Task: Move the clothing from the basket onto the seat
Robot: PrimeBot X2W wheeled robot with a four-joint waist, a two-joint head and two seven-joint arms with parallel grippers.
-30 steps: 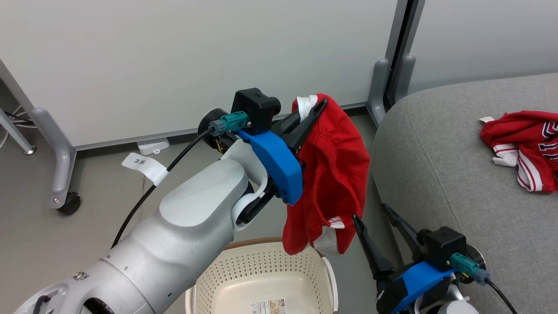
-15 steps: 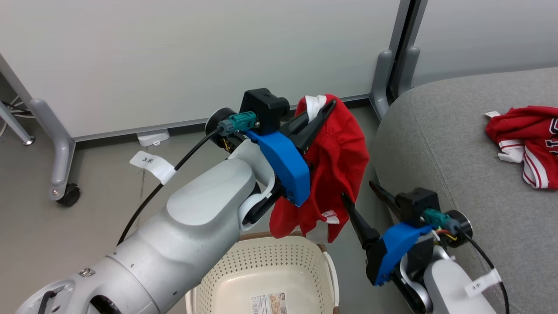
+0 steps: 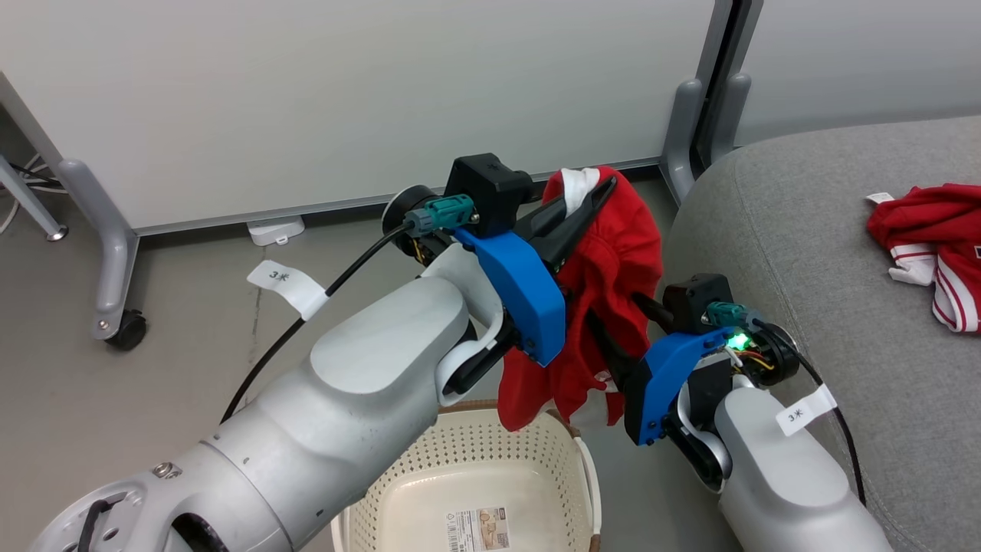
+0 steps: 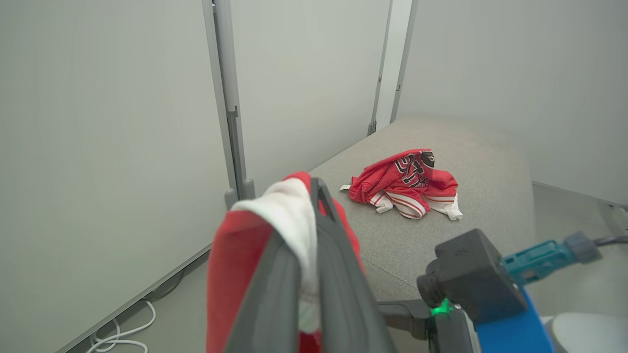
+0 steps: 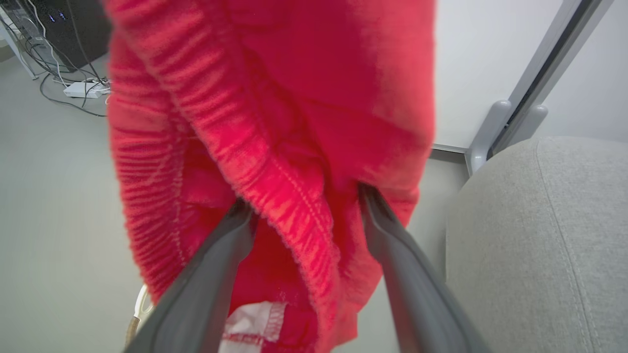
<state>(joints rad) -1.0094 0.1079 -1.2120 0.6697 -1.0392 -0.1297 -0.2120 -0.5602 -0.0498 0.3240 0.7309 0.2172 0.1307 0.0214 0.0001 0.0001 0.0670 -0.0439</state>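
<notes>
Held the shorts (image 3: 621, 253) clenched in the left tool (image 3: 592, 201) above the basket (image 3: 475, 452), right tool (image 5: 304, 196) spread open around them; next, probably, needed closing the right tool on them, then opening the left.

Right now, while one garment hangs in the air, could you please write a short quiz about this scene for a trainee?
1. True or false: the jersey lies on the seat.
2. Which one is shut on the shorts? A) left gripper B) right gripper
3. Fill in: on the bottom of the basket you see a label ____.
Key: 1 true; 2 A, the right gripper is open with its fingers on either side of the hanging shorts; 3 sticker.
</notes>
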